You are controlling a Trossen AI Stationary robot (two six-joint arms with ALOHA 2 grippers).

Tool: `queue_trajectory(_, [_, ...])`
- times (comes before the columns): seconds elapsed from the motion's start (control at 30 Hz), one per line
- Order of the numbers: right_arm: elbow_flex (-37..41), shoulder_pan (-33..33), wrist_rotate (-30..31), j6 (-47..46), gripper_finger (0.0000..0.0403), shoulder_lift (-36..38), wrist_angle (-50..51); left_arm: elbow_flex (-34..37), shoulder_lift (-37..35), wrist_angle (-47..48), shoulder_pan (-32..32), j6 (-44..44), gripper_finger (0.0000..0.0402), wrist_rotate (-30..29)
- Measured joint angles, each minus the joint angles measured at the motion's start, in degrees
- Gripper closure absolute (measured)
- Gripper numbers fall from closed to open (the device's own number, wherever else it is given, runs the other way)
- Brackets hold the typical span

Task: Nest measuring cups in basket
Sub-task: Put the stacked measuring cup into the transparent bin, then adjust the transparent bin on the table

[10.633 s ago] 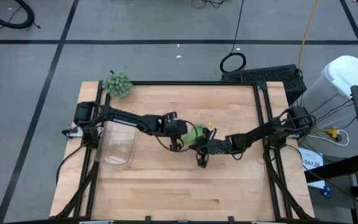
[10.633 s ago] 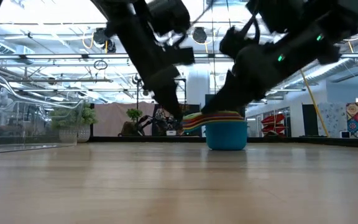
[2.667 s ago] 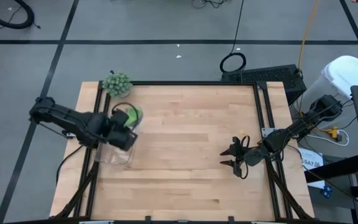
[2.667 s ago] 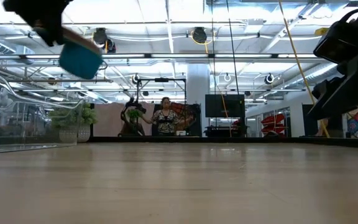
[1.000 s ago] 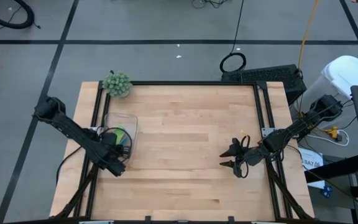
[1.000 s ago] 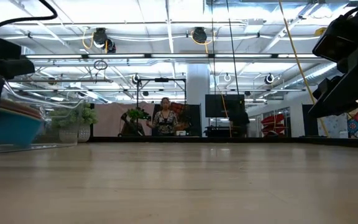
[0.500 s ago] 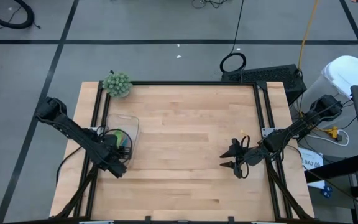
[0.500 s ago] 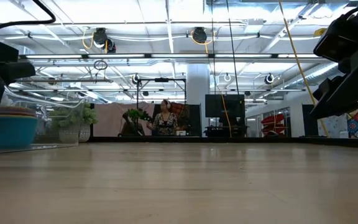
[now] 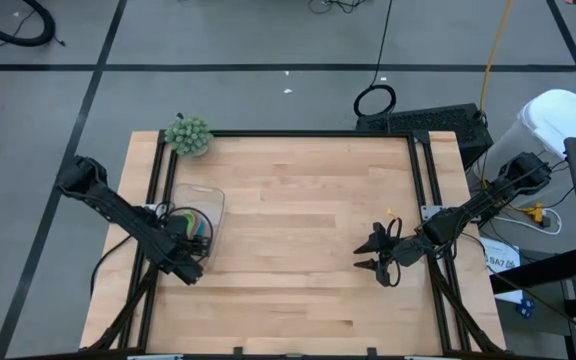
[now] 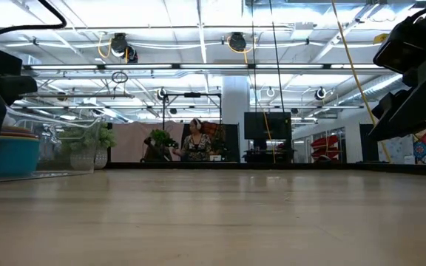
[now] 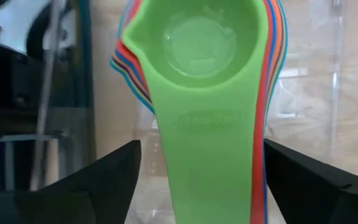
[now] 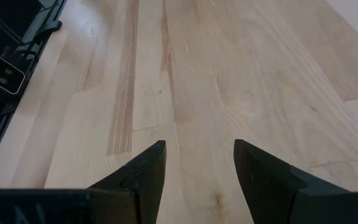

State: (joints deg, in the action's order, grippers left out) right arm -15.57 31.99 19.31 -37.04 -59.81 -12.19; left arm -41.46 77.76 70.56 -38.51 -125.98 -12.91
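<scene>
The measuring cups (image 9: 195,220) sit nested in one stack, the green one (image 11: 204,43) on top, a teal one (image 10: 6,155) at the bottom. The stack rests level on the floor of the clear basket (image 9: 209,193) at the table's left edge. My left gripper (image 9: 189,240) is open at the basket's near side. Its fingers (image 11: 114,177) stand on either side of the stacked handles (image 11: 210,155), with the gripper (image 11: 202,149) centred over them. My right gripper (image 9: 369,256) waits open near the table's right edge, over bare wood (image 12: 197,93).
A potted green plant (image 9: 188,135) sits at the table's far left corner, beyond the basket. The basket's clear wall (image 11: 337,74) rises beside the stack. Black frame rails (image 9: 153,200) run along the table's left edge. Bare wood (image 9: 298,220) lies between the two arms.
My left gripper has carried the cups from mid-table to the basket's near side and opened off the stacked handles. The cup stack, tilted a second ago, has settled level on the basket's floor.
</scene>
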Motion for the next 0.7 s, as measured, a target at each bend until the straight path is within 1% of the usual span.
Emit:
queue_trajectory(0.2, [0.0,0.0,0.0,0.0,0.022,0.0,0.0,-1.8,-2.0,4.8,0.0,0.4,0.0104,-0.1])
queue_trajectory(0.37, [0.0,0.0,0.0,0.0,0.022,0.0,0.0,-5.0,-3.0,9.9,0.0,0.9,0.0124,-2.3])
queue_trajectory(0.57, [0.0,0.0,0.0,0.0,0.022,0.0,0.0,-7.0,-2.9,12.6,1.0,2.0,0.0142,-3.4])
queue_trajectory(0.7, [0.0,0.0,0.0,0.2,0.022,0.0,0.0,-10.8,-2.9,15.2,3.0,5.4,0.0156,-6.7])
